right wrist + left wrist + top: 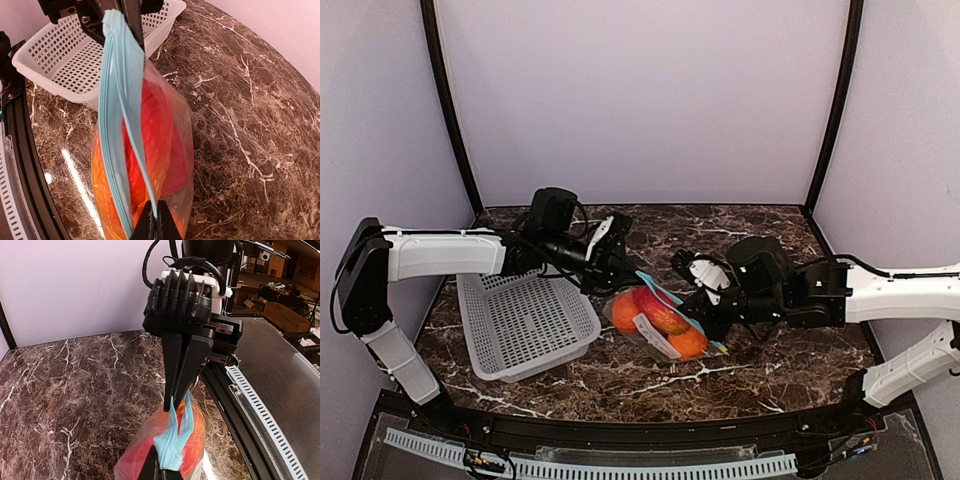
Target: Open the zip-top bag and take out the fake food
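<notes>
Left gripper (618,272) pinched shut on one end of zip strip (117,100), right gripper (155,222) pinched near middle of strip. Zip-top bag (655,320) spans between both fingertips, probably so strip lips can be pulled apart. Fake food (160,135) inside bag, just beside right fingertips.

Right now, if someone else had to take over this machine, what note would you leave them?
Left hand: shut on the zip-top bag at one end of its zip strip.
Right hand: shut on the strip near its middle.
The bag is stretched between them, to the right of the white basket in the top view.
Done: both grips are set. I cannot tell whether the seal has begun to part.
Left: pull the strip open and take out the fake food, which is all inside.
</notes>
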